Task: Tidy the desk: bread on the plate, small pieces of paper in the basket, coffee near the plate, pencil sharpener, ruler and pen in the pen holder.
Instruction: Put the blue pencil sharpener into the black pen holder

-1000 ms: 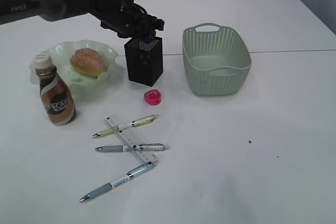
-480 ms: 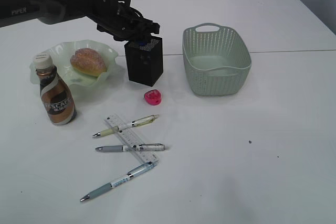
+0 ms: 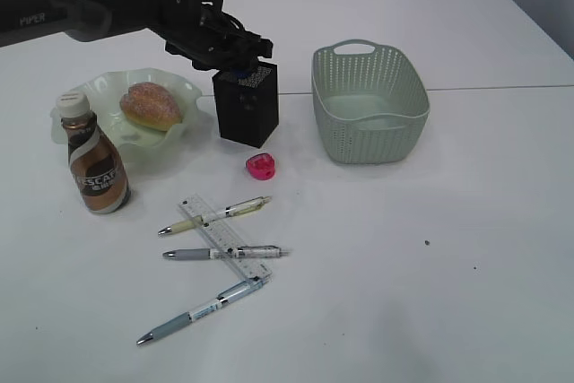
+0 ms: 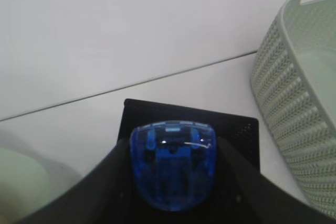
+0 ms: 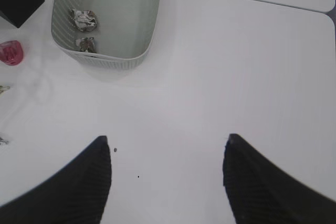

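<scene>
Left gripper (image 3: 240,53) sits right over the black mesh pen holder (image 3: 247,107), w/ a blue sharpener (image 4: 173,163) between its jaws. From the wrist view the blue piece hangs directly above the holder's open mouth, so it looks lined up for a drop. The jaws look half-spread around it; whether they grip it or have just let go, I can't tell from here.

Bread (image 3: 151,104) is on the green plate (image 3: 187,90) and the coffee bottle (image 3: 94,163) stands just beside the plate, so those parts look done. Basket (image 3: 369,105) is to the right of the holder, w/ two crumpled paper bits (image 5: 83,18) inside, seen from the right wrist view.

Left on the white surface (image 3: 430,257): a pink sharpener (image 3: 261,165) just in front of the holder, then the clear ruler (image 3: 225,239) w/ three pens (image 3: 214,215) lying across or next to it, nearer the camera. All well apart from the left gripper.

Right gripper (image 5: 167,179) hovers wide and empty over bare surface, near the basket's front-right, prob. parked out of the way while the left arm works.
</scene>
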Motion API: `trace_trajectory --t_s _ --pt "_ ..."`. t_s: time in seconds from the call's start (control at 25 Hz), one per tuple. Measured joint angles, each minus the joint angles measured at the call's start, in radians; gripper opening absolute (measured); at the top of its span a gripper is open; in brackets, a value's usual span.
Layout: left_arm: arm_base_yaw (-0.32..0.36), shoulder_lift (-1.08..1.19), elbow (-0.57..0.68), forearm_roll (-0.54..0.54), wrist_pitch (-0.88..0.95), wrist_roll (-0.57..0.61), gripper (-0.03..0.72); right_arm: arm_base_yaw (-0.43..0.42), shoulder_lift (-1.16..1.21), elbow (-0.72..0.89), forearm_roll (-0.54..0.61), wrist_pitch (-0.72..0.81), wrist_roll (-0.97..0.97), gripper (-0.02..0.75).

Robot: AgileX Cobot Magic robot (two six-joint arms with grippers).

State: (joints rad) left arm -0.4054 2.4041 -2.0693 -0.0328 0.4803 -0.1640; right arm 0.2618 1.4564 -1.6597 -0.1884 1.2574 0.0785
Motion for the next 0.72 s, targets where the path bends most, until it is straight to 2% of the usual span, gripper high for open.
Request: trace_trajectory --t_s 0.32,0.56,0.72 --pt "0.0 0.0 0.0 0.0 -0.004 0.0 0.394 0.0 0.0 0.0 -0.005 0.0 0.0 0.491" --pt "0.0 0.0 0.0 0.0 -0.002 0.0 0.4 0.0 0.0 0.0 -0.005 0.0 0.0 0.491" --pt "0.0 0.0 -0.028 0.0 0.089 0.0 0.4 0.0 0.0 0.0 -0.008 0.0 0.0 0.491"
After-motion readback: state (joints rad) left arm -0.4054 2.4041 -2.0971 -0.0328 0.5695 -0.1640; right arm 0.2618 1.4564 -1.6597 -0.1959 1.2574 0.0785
